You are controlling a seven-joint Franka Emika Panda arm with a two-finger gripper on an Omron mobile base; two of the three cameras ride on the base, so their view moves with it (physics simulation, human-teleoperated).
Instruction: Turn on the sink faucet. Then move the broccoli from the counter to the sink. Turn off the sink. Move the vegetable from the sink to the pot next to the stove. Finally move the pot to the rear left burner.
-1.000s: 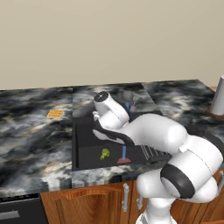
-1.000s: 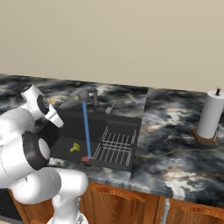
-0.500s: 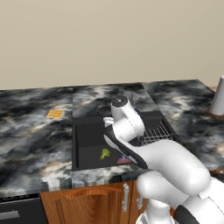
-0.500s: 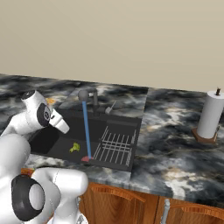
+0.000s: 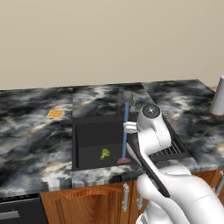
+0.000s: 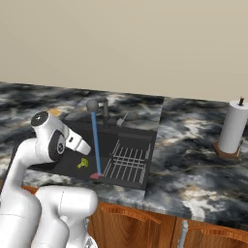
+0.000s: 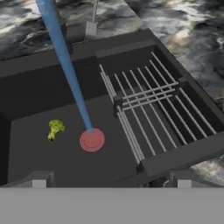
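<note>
Marbled stone desk runs along the beige wall, and over its black sink the fingers stand spread wide and empty. Water pours from the sink faucet onto the red drain disc, so the step in hand looks like shutting it off: reach up to the faucet's lever rather than down into the basin. Broccoli lies on the basin floor just beside the drain, long axis roughly along the floor, head seeming toward the back wall
</note>
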